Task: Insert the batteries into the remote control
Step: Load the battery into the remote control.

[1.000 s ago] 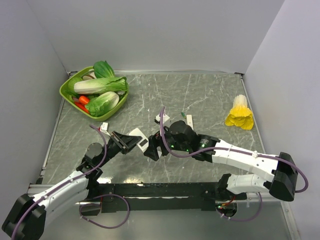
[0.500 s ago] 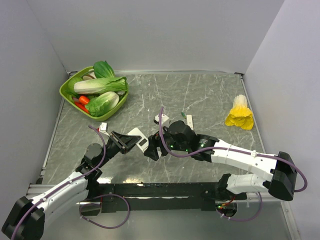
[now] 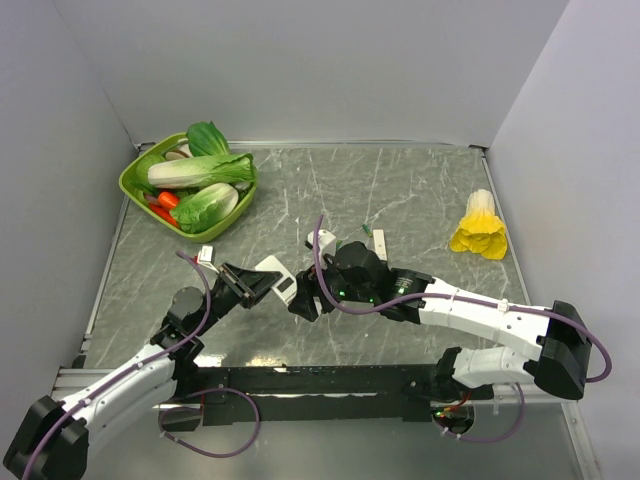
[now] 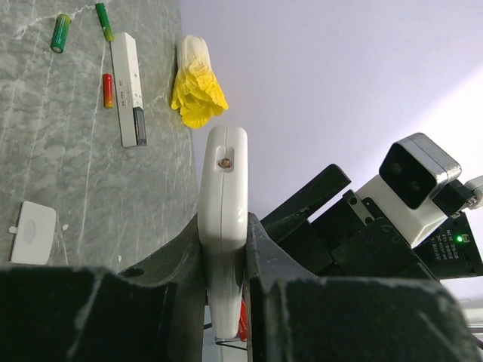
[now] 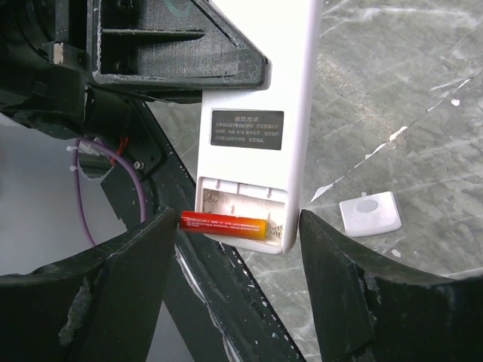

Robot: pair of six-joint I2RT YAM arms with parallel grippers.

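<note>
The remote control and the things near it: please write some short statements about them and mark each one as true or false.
1. The left gripper clamps the remote control by its two faces. True.
2. The compartment on the back of the remote control is closed. False: it is open, and its cover lies on the table.
3. One orange-red battery lies in the compartment. True.
4. The right gripper is shut on a battery. False: its fingers stand wide apart, one on each side of the remote control's end.
5. The second battery is in the compartment too. False: it lies on the table beside the white-and-black bar.
</note>
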